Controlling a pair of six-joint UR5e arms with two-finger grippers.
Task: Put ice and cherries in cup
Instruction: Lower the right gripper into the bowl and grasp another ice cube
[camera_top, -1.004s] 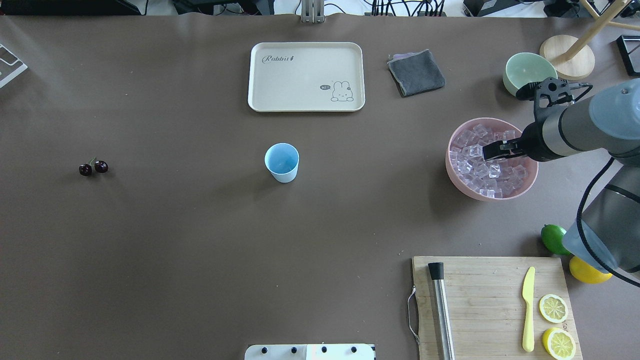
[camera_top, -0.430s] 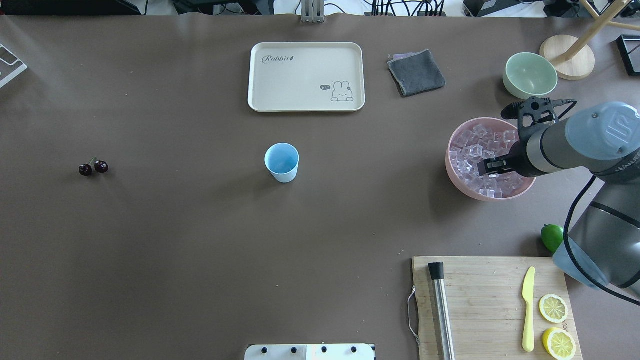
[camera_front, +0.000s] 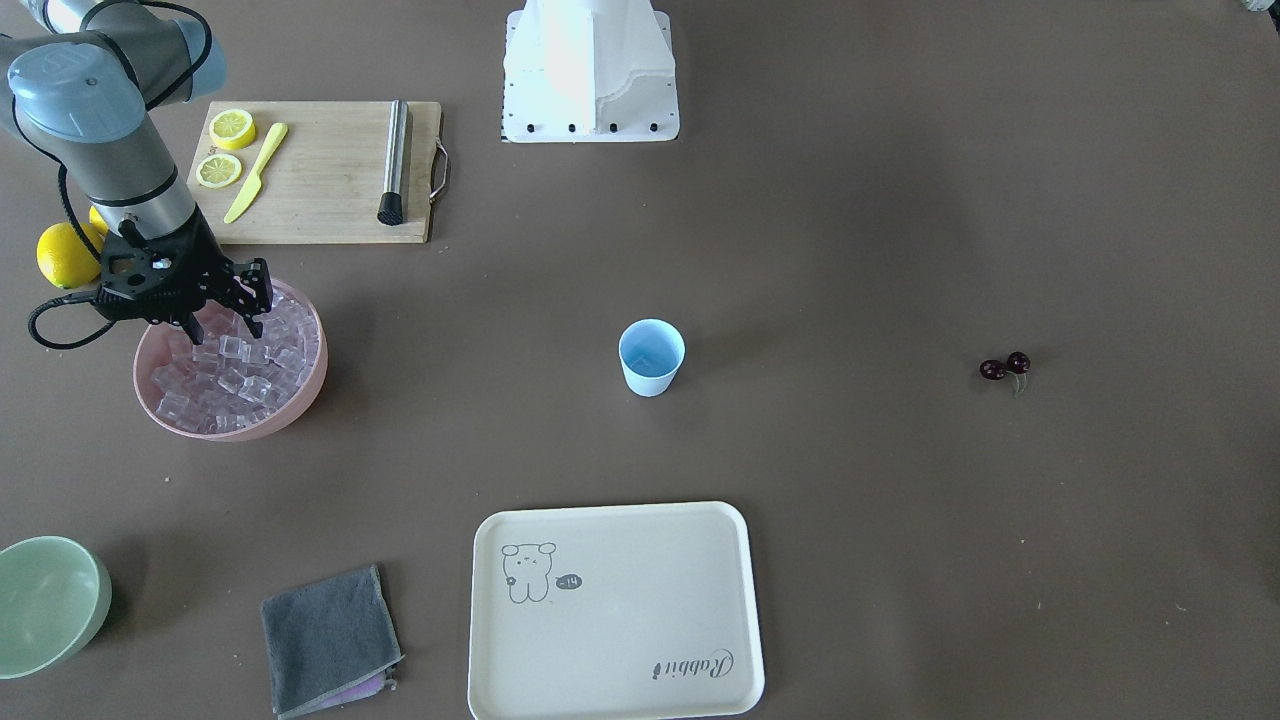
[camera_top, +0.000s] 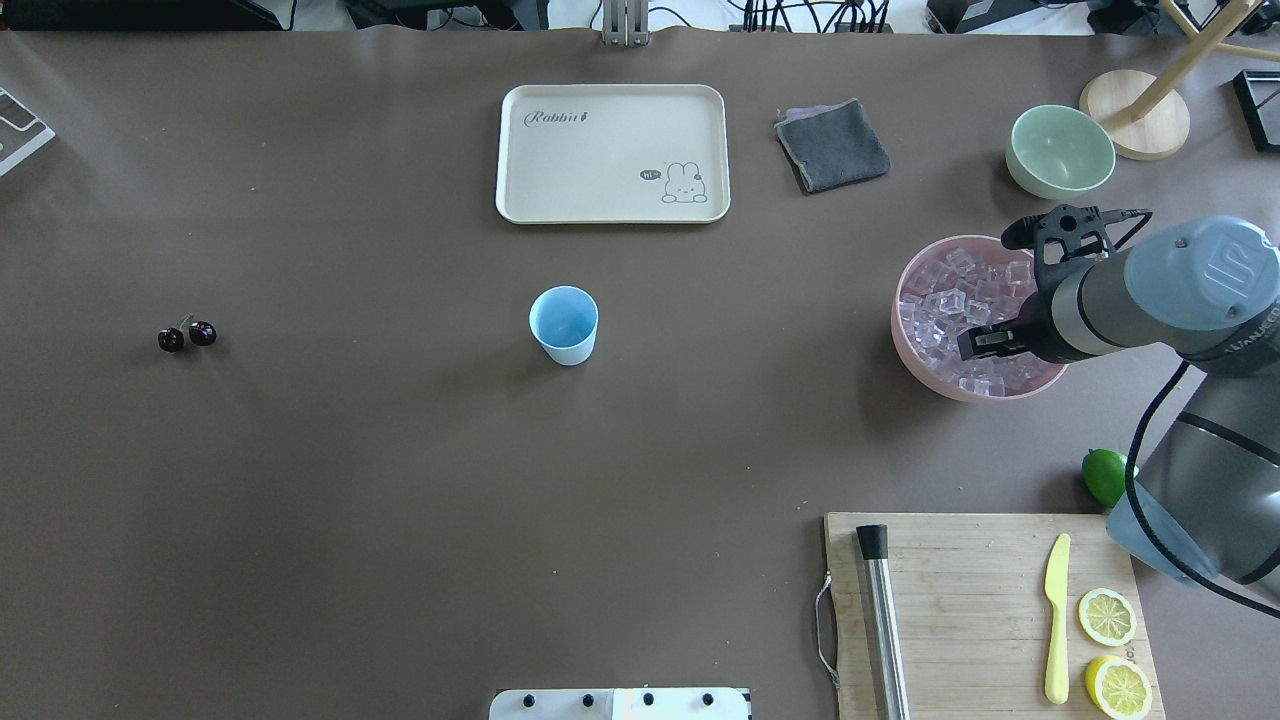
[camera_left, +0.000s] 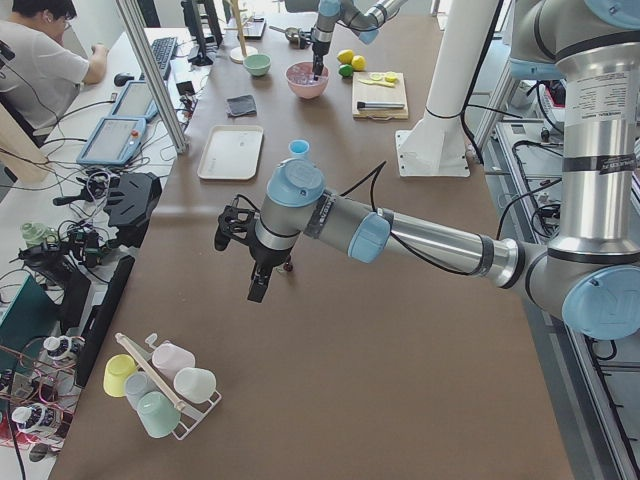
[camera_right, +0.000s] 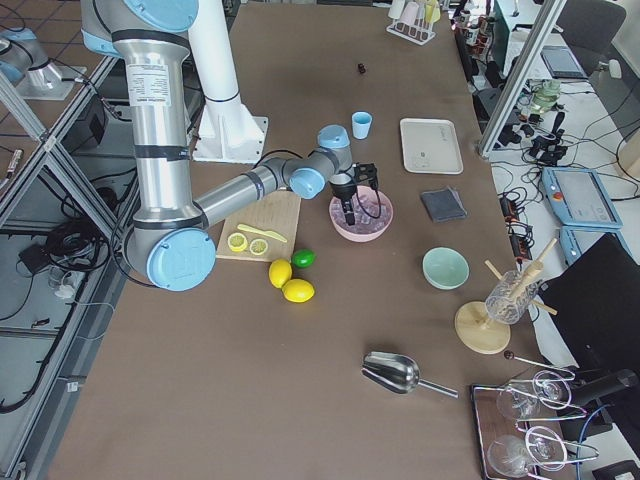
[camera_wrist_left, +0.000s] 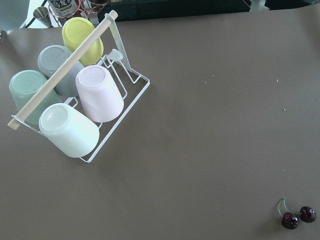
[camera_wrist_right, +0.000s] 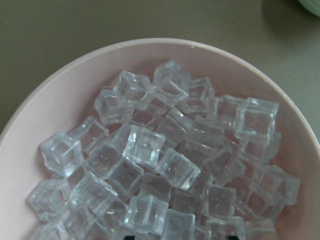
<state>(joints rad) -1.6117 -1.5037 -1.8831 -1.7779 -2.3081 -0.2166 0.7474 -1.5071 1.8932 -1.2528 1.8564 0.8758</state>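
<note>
The ice (camera_top: 950, 300) is a heap of clear cubes in the pink bowl (camera_top: 905, 350), at the table's right. My right gripper (camera_top: 975, 343) is open, its tips down among the cubes; the front view (camera_front: 225, 325) shows its spread fingers. The right wrist view looks close onto the ice (camera_wrist_right: 150, 145). The light-blue cup (camera_top: 564, 324) stands upright at mid-table and looks empty. The cherries (camera_top: 186, 336) lie far left on the table. My left gripper (camera_left: 257, 290) hangs near the cherries (camera_wrist_left: 298, 217); I cannot tell whether it is open or shut.
A cream tray (camera_top: 612, 152), a grey cloth (camera_top: 832, 145) and a pale green bowl (camera_top: 1060, 150) lie at the back. A cutting board (camera_top: 960, 600) with knife, lemon halves and steel rod is front right, a lime (camera_top: 1103, 475) beside it. A cup rack (camera_wrist_left: 75, 100) stands beyond the cherries.
My right gripper has moved toward the near side of the pink bowl and come down into the ice. The cup and cherries have not moved.
</note>
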